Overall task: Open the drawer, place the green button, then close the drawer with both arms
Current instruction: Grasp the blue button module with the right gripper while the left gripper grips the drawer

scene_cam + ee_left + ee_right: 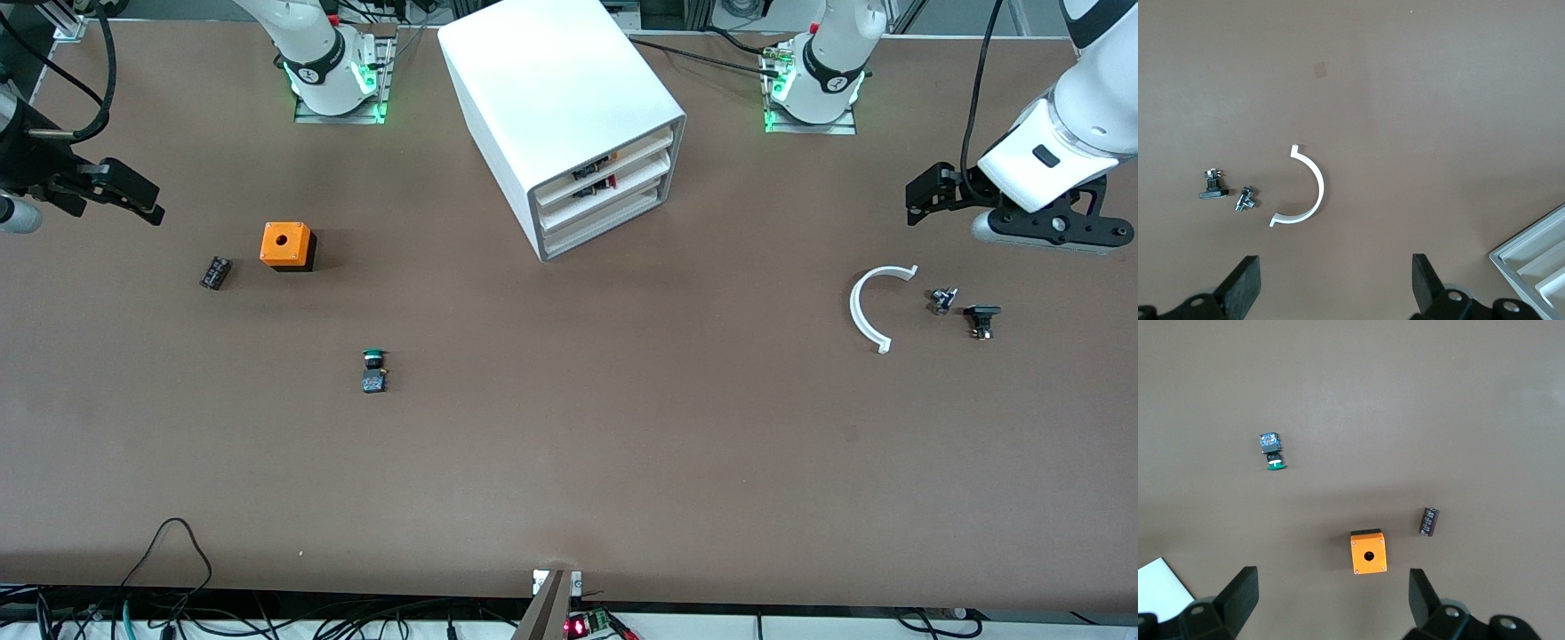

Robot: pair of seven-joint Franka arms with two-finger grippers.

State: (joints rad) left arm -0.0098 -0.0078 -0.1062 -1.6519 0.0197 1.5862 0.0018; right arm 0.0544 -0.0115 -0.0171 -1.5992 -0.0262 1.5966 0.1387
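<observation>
Both white arms [1058, 133] have black joint bands, green-lit bases, black cables and matte black jaws.

We see bare table all round the button [374, 369]; the orange box [287, 245] stands at its eleven o'clock, well apart.

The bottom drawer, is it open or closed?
Closed. The drawer sits flush with the cabinet front, nothing pulled out. The button lies out on the table, and both grippers are away from the cabinet.

Cabinet [1538, 263] cut off by left wrist view's edge.
</observation>
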